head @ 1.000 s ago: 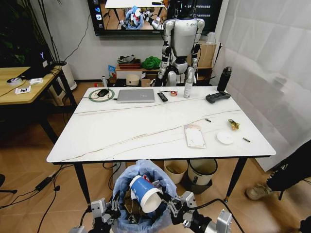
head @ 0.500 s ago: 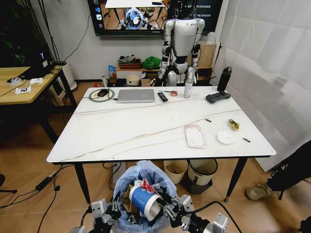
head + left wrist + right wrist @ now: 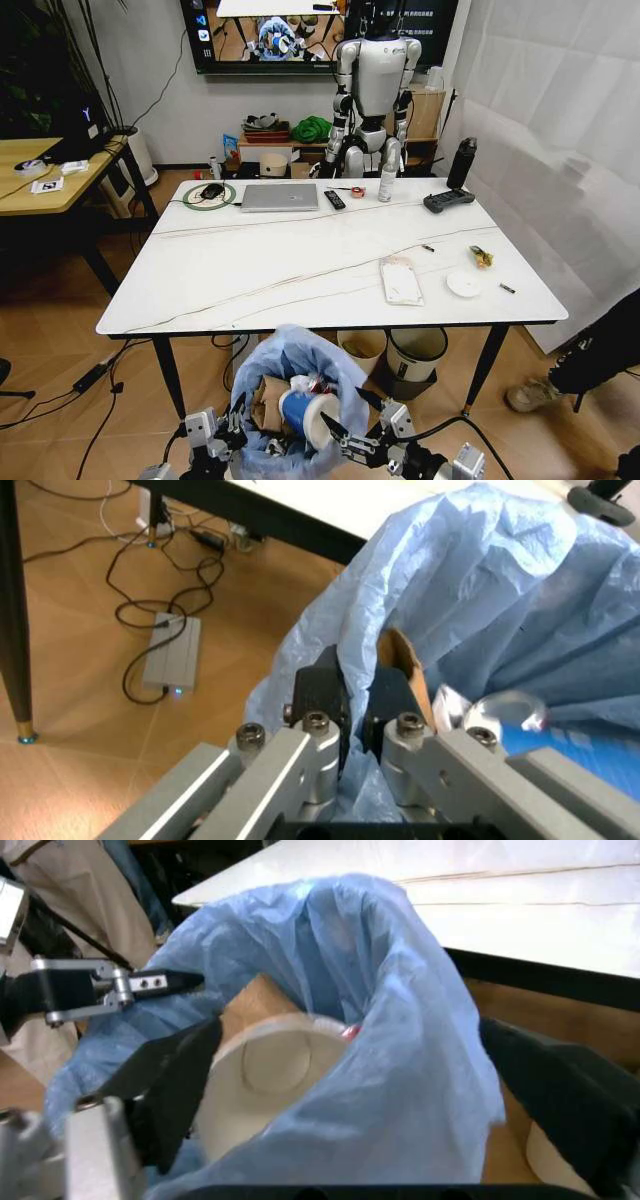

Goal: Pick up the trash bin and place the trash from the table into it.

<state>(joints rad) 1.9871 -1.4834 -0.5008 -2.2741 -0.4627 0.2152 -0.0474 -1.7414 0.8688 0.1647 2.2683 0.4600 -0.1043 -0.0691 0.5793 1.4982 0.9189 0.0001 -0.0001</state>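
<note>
The trash bin (image 3: 300, 400) sits low in front of the white tabletop (image 3: 300, 270), just below its near edge, with its blue bag puffed up around the rim. The left claw (image 3: 228, 432) is at the bin's left side, and its two dark fingers (image 3: 322, 697) are pinched tight on the bag and rim there. The right claw (image 3: 345, 425) is at the bin's right side, spread wide with nothing between its fingers (image 3: 170, 1072), and the blue bag bulges up in the gap. Inside the bin lies a blue-white paper cup (image 3: 300, 412) on its side, with its open mouth facing the right claw. Next to the cup are a piece of brown cardboard (image 3: 268, 400) and a bit of red wrapper (image 3: 318, 384). More trash lies on the tabletop, toward its right end: a flat white packet (image 3: 401, 280), a small white plate (image 3: 464, 284) just to the right of the packet, and a little crumpled yellow scrap (image 3: 483, 257) beyond the plate. At the far edge of the tabletop are a silver laptop (image 3: 279, 197), a black remote (image 3: 334, 199), a black controller (image 3: 448, 201) and a dark bottle (image 3: 461, 163). Under the tabletop, behind the trash bin, stand a cream round bin (image 3: 362, 350) and a white bin (image 3: 416, 355) with a black rim.
</note>
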